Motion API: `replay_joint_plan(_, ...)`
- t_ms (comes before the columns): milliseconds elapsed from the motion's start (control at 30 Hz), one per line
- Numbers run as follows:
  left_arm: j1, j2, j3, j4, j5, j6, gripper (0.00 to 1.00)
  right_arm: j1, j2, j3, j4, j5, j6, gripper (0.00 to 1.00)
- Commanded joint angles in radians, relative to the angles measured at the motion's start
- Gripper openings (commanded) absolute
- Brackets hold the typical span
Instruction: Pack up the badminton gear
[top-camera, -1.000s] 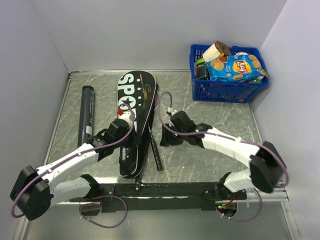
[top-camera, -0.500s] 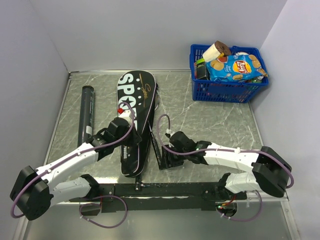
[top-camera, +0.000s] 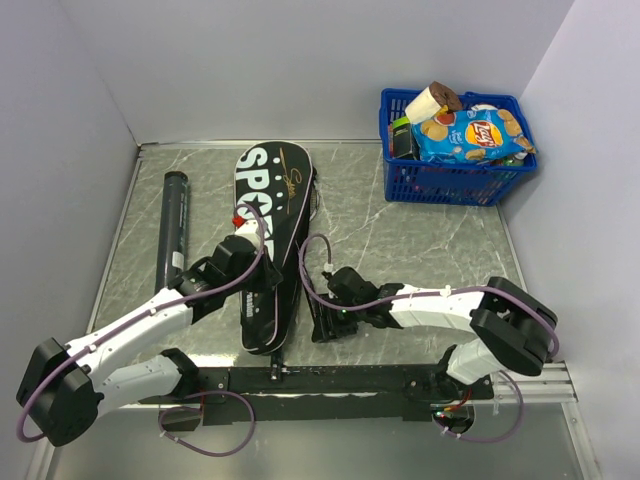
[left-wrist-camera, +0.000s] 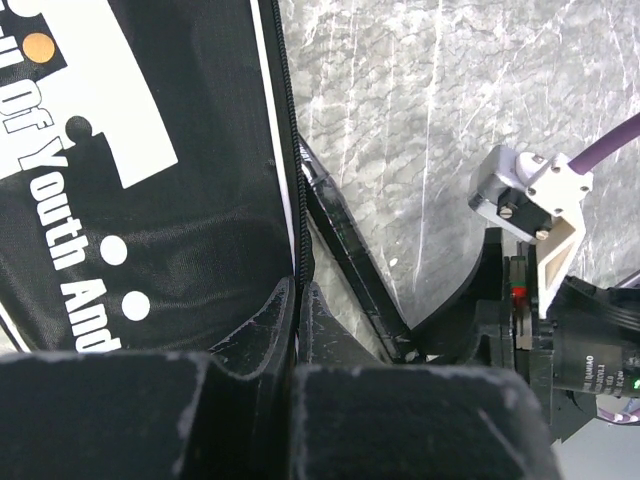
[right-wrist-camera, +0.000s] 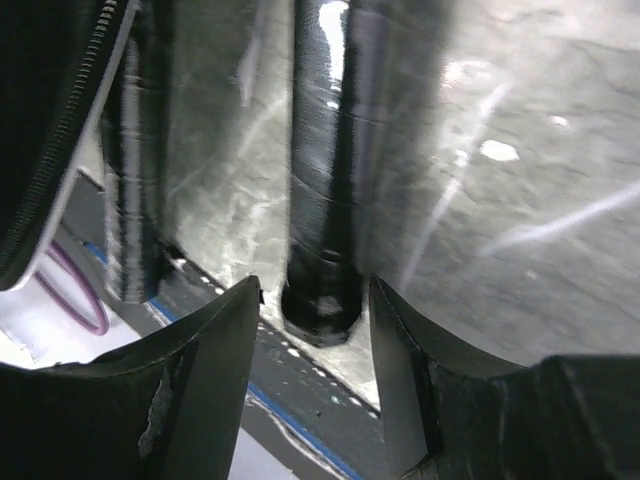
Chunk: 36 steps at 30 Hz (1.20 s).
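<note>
The black "SPORT" cover lies lengthwise on the table. My left gripper is shut on its zipper edge near the narrow end. A black racket handle lies just right of the cover and also shows in the left wrist view. My right gripper is open, its fingers either side of that handle's butt end without touching it. A second handle lies beside the cover's zipper. The black tube lies at the left. No shuttlecock shows.
A blue basket of snack packets stands at the back right corner. The arms' base rail runs along the near edge, close below the handle's end. White walls close in the table on three sides.
My right gripper has moved down the racket handle toward the near edge, from mid-shaft to the butt end. My left gripper has stayed shut on the cover's edge.
</note>
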Motion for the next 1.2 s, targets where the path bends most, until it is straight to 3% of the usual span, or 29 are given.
replay_joint_plan(0, -0.003, -0.028, 0.03, 0.028, 0.007, 0.005, 0.01, 0.016, 0.04, 0.023, 0.041, 0.031, 0.015, 0.52)
replay_joint_plan(100, -0.004, -0.031, 0.022, 0.03, 0.011, 0.004, 0.01, 0.021, 0.032, 0.025, 0.053, 0.033, 0.024, 0.35)
replay_joint_plan(133, -0.003, -0.031, 0.019, 0.033, 0.013, 0.004, 0.01, 0.021, 0.026, 0.031, 0.046, 0.042, 0.022, 0.23)
replay_joint_plan(233, -0.004, -0.032, 0.005, 0.039, 0.02, -0.001, 0.01, 0.027, 0.002, 0.069, 0.006, 0.064, 0.006, 0.11)
replay_joint_plan(333, -0.004, -0.035, -0.021, 0.059, 0.033, -0.009, 0.01, 0.038, -0.037, 0.121, -0.054, 0.074, -0.01, 0.07)
replay_joint_plan(567, -0.007, -0.043, -0.09, 0.103, 0.057, -0.036, 0.01, 0.05, -0.113, 0.251, -0.135, 0.058, -0.034, 0.06)
replay_joint_plan(767, -0.012, -0.043, -0.096, 0.149, 0.103, -0.07, 0.01, 0.071, -0.051, 0.324, -0.048, -0.025, -0.016, 0.06)
replay_joint_plan(1167, -0.016, -0.061, -0.088, 0.174, 0.149, -0.088, 0.01, 0.157, 0.109, 0.311, 0.194, -0.085, 0.008, 0.27)
